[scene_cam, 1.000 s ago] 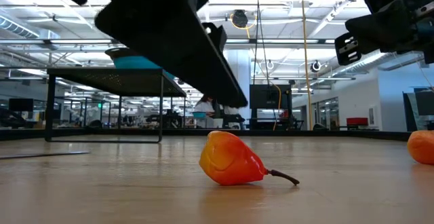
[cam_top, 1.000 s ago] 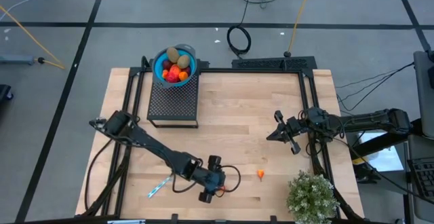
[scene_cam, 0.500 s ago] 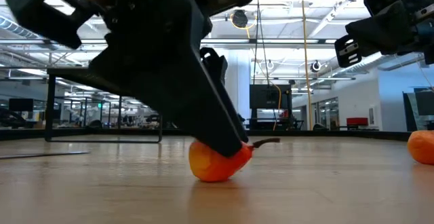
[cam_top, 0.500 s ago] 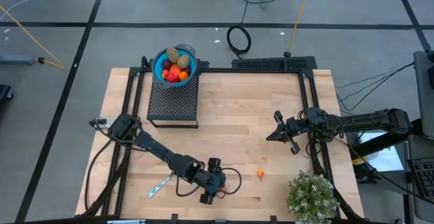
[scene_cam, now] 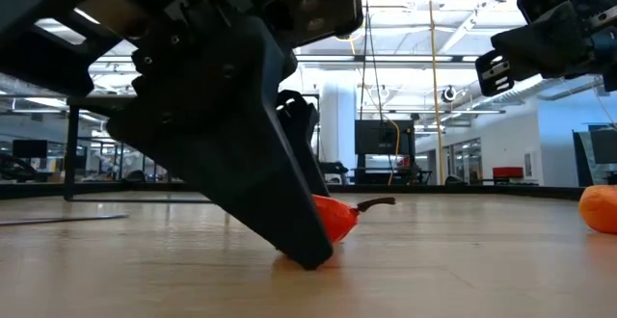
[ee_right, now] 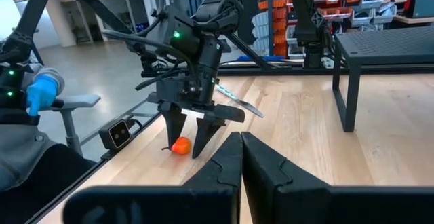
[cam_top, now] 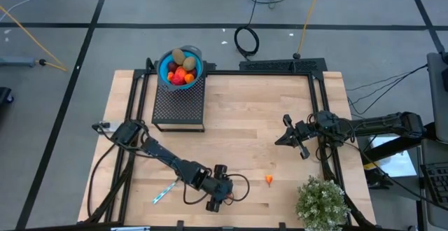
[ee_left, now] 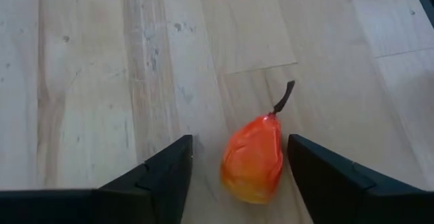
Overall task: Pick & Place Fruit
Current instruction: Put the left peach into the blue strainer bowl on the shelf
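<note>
A red-orange, pear-shaped fruit (ee_left: pixel 252 159) with a dark stem lies on the wooden table near its front edge. My left gripper (ee_left: pixel 240 140) is open and slants down over it, one finger on each side, with a strip of table showing between each finger and the fruit. In the low view the near finger (scene_cam: pixel 289 212) hides most of the fruit (scene_cam: pixel 339 218) and its tip stands at the tabletop. In the high view the left gripper (cam_top: pixel 224 187) covers the fruit. My right gripper (cam_top: pixel 299 144) hangs shut above the table's right side, holding nothing.
A blue bowl (cam_top: pixel 164 72) of fruit sits on a black mesh stand (cam_top: pixel 178 105) at the far left. A small orange piece (cam_top: pixel 269 180) lies right of the left gripper. A thin silver-blue stick (cam_top: pixel 165 191) lies to its left. A bushy green plant (cam_top: pixel 322 203) fills the near right corner.
My left gripper has come down over the red-orange fruit until its fingers stand on both sides of it. The fruit has turned on the spot: its stem, which lay on the table, now points up and away.
</note>
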You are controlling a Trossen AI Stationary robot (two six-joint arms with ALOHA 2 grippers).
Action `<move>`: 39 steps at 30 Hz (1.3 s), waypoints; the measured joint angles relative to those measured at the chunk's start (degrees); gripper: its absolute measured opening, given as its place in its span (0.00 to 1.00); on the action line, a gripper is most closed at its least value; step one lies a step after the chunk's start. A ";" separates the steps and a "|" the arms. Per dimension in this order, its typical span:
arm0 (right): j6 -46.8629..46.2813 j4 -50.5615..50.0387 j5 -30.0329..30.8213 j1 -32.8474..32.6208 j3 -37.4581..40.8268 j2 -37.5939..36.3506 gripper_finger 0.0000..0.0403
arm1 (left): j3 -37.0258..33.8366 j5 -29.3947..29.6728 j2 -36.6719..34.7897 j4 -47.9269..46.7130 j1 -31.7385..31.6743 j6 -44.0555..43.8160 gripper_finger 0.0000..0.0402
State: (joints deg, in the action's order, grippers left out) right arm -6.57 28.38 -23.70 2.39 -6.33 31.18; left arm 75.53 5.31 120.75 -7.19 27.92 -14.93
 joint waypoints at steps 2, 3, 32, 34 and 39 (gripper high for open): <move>0.00 0.00 -0.02 0.00 0.00 0.00 0.00 | 0.00 -0.57 0.00 -0.29 -0.02 -0.38 0.55; 0.00 0.00 -0.02 0.00 0.00 0.00 0.00 | 0.00 -0.55 0.00 -0.40 -0.02 -0.74 0.53; 0.41 0.00 -0.09 0.01 0.00 0.00 0.00 | -0.04 -0.36 0.00 1.19 -0.15 -0.76 0.23; 0.41 0.00 -0.09 0.00 0.00 0.02 0.00 | -0.05 -0.34 -0.22 1.02 -0.17 -0.75 0.23; 0.42 -0.05 -0.09 0.00 0.00 0.02 0.00 | -0.11 -0.29 -1.59 0.61 -0.43 -0.21 0.23</move>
State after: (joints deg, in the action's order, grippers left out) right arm -6.15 28.33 -23.79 2.39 -6.33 31.20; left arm 75.42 5.01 119.15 -6.59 27.49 -15.14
